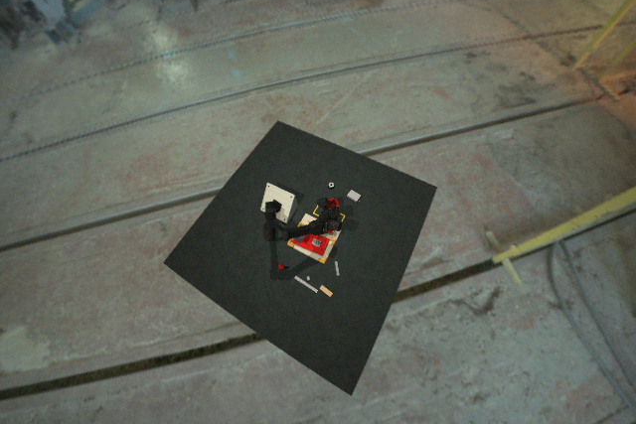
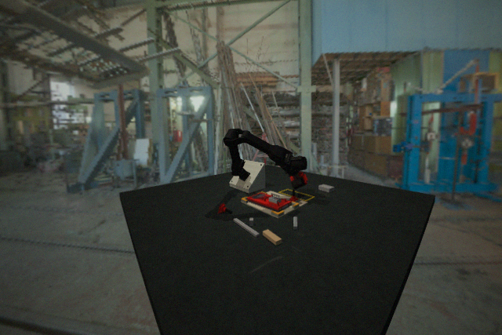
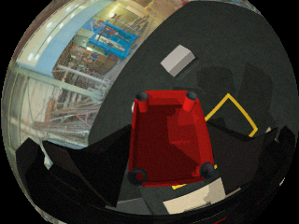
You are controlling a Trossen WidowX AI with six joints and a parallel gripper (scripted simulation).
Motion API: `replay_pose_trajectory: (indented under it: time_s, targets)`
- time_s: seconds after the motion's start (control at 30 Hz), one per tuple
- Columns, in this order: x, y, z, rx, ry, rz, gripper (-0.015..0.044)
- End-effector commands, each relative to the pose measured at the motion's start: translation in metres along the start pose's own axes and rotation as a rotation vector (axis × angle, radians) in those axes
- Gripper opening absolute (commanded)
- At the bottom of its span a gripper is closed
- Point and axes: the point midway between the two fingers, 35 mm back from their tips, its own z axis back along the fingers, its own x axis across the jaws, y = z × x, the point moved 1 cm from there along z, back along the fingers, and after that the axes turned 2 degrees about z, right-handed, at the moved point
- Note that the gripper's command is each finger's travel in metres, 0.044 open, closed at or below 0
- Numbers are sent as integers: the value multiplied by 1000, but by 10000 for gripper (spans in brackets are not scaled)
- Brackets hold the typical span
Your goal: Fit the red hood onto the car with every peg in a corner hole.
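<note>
My gripper [image 1: 332, 212] [image 2: 298, 176] is shut on the red hood [image 1: 334, 202] [image 2: 300, 176] [image 3: 164, 140] and holds it in the air above the table, over the yellow outlined rectangle [image 1: 315, 209] [image 2: 307, 197] [image 3: 239, 108]. In the wrist view the hood's hollow underside faces the camera, with a dark hole in each corner boss. The red chassis [image 1: 312, 246] [image 2: 263, 199] with its grey engine block [image 2: 278, 200] sits in the white, orange-edged jig [image 1: 293, 245] [image 2: 275, 213], just beside the held hood. The pegs are too small to make out.
On the black table [image 1: 308, 348] [image 2: 283, 282] lie a grey block [image 1: 353, 196] [image 2: 325, 187] [image 3: 177, 60], a small ring [image 1: 331, 185], a grey bar [image 1: 306, 283] [image 2: 245, 227], a wooden block [image 1: 325, 290] [image 2: 271, 236] and a short grey pin [image 1: 337, 268] [image 2: 295, 222]. The arm's white base [image 1: 279, 196] [image 2: 253, 172] stands behind the jig.
</note>
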Motion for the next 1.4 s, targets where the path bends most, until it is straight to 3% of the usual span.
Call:
replay_pose_trajectory:
  time_s: [0.0, 0.63, 1.37]
  targets:
    - [-2, 10, -1, 28, -6, -123, 0]
    - [-2, 10, -1, 29, 0, -513, 0]
    - [-11, 16, -4, 29, 11, -1195, 0]
